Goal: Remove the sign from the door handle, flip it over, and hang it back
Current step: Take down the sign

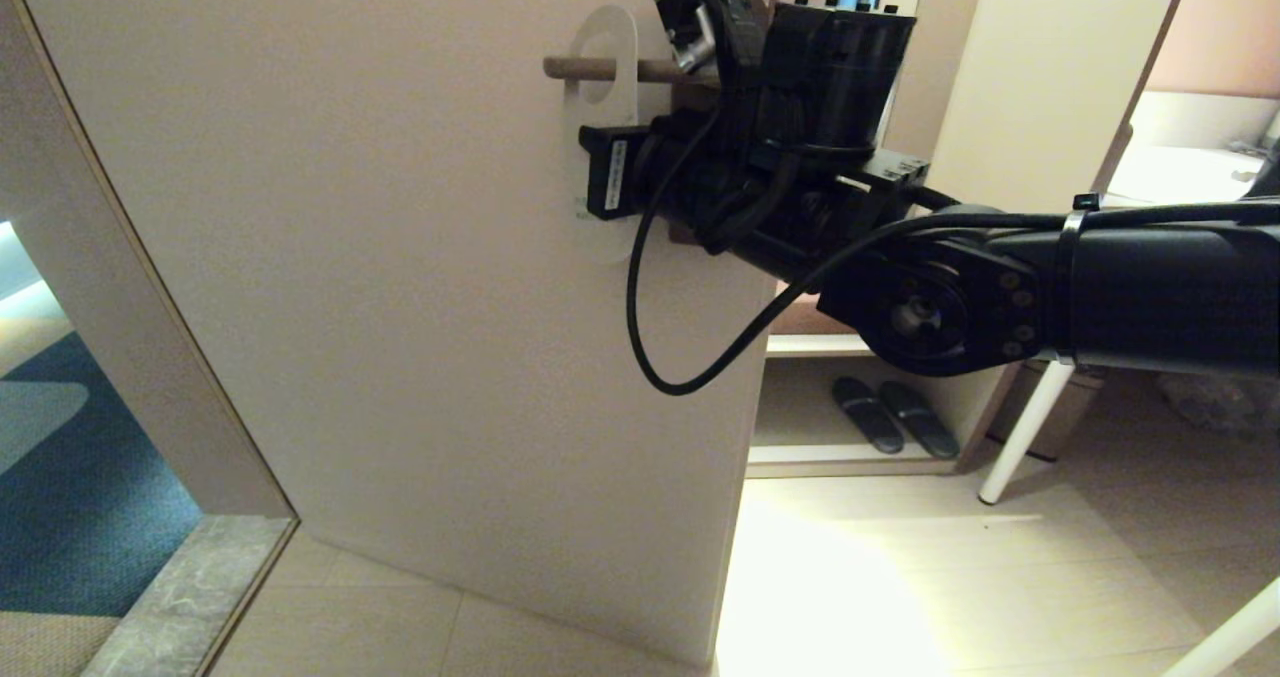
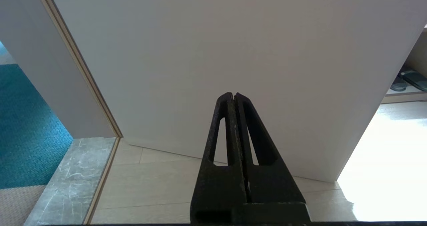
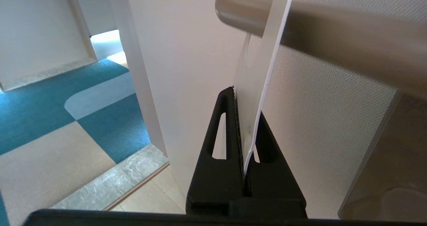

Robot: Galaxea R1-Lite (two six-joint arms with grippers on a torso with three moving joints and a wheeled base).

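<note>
Your right wrist view alone shows the right end effector [image 3: 245, 146] clamped on the white sign [image 3: 257, 95], threaded over the door handle [image 3: 333, 35]; left end effector [image 2: 235, 99] together, facing the cream door [image 2: 233, 35], teal carpet [image 2: 26, 126] beyond.

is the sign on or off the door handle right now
On: the door handle passes through the hole of the sign, whose lower part the right claw pinches.

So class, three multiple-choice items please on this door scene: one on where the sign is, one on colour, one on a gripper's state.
1. The sign is
A on the floor
B around the door handle
C on a shelf

2. The sign face showing is
A white
B red
C green

3. The right gripper is
A wide open
B out of view
C shut on the sign

Answers: 1 B, the handle passes through its hole; 2 A, the head view shows a white face; 3 C, its fingers pinch the sign's edge.
</note>
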